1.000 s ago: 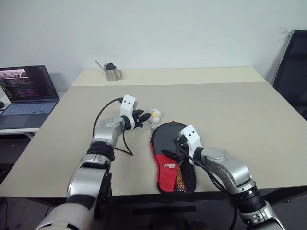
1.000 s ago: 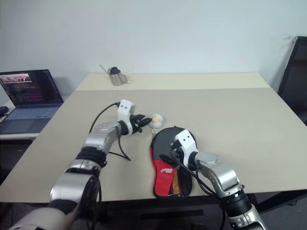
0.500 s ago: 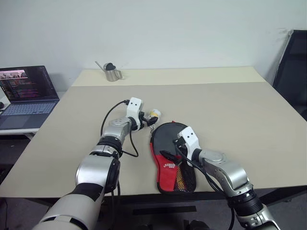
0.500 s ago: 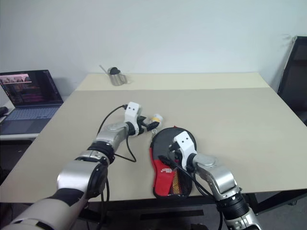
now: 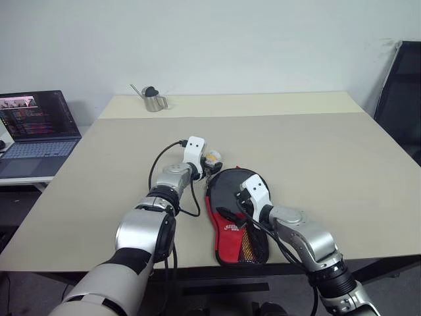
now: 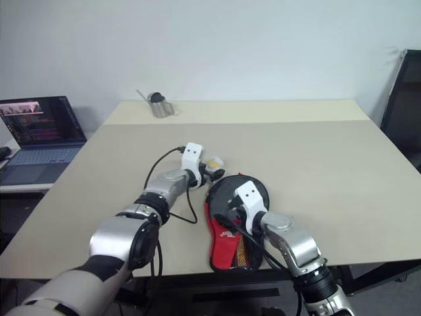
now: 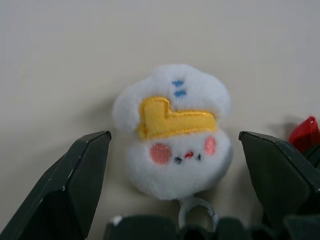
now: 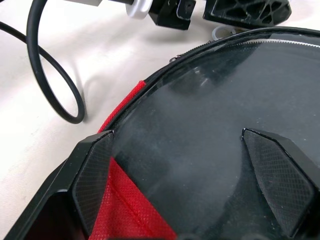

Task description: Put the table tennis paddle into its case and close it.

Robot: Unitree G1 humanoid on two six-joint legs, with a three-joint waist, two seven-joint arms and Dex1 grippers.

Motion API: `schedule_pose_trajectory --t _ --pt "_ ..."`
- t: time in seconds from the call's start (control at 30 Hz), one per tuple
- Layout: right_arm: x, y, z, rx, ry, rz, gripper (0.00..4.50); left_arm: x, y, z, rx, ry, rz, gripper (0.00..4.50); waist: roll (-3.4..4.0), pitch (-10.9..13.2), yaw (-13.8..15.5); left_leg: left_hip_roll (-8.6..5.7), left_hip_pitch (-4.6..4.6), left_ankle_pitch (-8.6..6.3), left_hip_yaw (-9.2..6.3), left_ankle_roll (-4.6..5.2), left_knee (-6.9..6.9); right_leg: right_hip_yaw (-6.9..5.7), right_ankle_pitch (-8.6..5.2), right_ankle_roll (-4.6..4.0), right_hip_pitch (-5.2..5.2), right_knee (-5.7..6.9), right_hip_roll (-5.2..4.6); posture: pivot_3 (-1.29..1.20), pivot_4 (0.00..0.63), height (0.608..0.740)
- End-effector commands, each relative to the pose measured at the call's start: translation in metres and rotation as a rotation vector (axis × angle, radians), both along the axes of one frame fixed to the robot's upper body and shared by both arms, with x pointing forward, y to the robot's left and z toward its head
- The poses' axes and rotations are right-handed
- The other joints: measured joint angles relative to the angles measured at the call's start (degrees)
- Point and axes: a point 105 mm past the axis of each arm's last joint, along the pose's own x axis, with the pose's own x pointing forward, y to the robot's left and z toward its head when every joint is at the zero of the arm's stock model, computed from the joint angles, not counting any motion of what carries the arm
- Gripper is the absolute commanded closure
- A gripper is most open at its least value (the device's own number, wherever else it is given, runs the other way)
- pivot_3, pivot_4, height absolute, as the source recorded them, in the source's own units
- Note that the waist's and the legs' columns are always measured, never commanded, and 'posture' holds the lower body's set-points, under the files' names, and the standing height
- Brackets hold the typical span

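Note:
The case (image 5: 233, 227), black with a red logo panel and a mesh pocket, lies flat near the table's front edge, round end away from me. Inside its zip edge a smooth black round surface (image 8: 225, 115) looks like the table tennis paddle's face; the handle is hidden. My right gripper (image 5: 231, 207) hovers open just above that black round part, a finger (image 8: 95, 170) on each side. My left gripper (image 5: 210, 163) is open at the case's far left rim, its fingers either side of a small white plush charm (image 7: 172, 135) with a yellow patch and a ring.
A black cable (image 5: 176, 201) loops from my left wrist onto the table beside the case. A metal cup (image 5: 154, 100) stands at the far left of the table. A laptop (image 5: 36, 128) sits on a side desk to the left, and a black chair (image 5: 402, 99) is on the right.
My left gripper has moved right and a little down to the plush charm by the case, and its fingers have spread apart. The right gripper stays over the case.

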Motion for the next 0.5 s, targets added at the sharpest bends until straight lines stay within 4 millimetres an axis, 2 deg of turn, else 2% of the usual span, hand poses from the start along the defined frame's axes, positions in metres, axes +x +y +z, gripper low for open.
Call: schedule_pose_trajectory --t 0.03,0.23,0.37,0.43,0.5 --pt "-0.0024 0.0045 0.0081 0.029 -0.03 0.009 0.0 0.0022 -0.0071 0.0087 0.003 -0.012 -0.009 0.64 0.0 0.0 0.0 0.0 0.0 0.0 0.0 0.01 0.0 0.0 0.0 0.0 0.0 0.0 0.0 0.0 0.15 0.74" --pt "-0.0029 0.0031 0.0073 0.032 -0.021 0.001 0.0 0.0002 -0.012 0.0055 0.004 0.001 -0.032 2.83 -0.01 -0.01 0.0 0.0 0.01 0.0 0.01 0.0 0.0 0.0 0.0 0.0 0.0 0.01 0.0 0.0 0.15 0.74" --pt "-0.0015 -0.0006 0.0074 0.04 -0.008 -0.025 0.0 0.0005 -0.0115 0.0077 0.008 -0.008 -0.04 4.13 -0.03 -0.02 0.04 0.0 0.03 0.0 0.0 0.0 0.01 0.0 0.0 0.0 0.02 0.03 0.0 0.0 0.15 0.74" --pt "-0.001 -0.0029 0.0081 0.049 -0.005 -0.037 0.0 0.0012 -0.0086 0.0098 0.034 -0.023 -0.046 4.39 -0.03 -0.02 0.06 -0.01 0.03 0.0 0.0 0.0 0.01 0.0 0.0 0.0 0.02 0.04 0.0 0.0 0.15 0.74" --pt "-0.0015 -0.0051 0.0066 0.046 0.003 -0.04 0.0 0.0017 -0.0051 0.0121 0.066 -0.039 -0.058 4.39 -0.03 -0.02 0.04 -0.01 0.03 0.0 0.0 0.0 0.01 0.0 0.0 0.0 0.02 0.04 0.0 0.0 0.15 0.74"
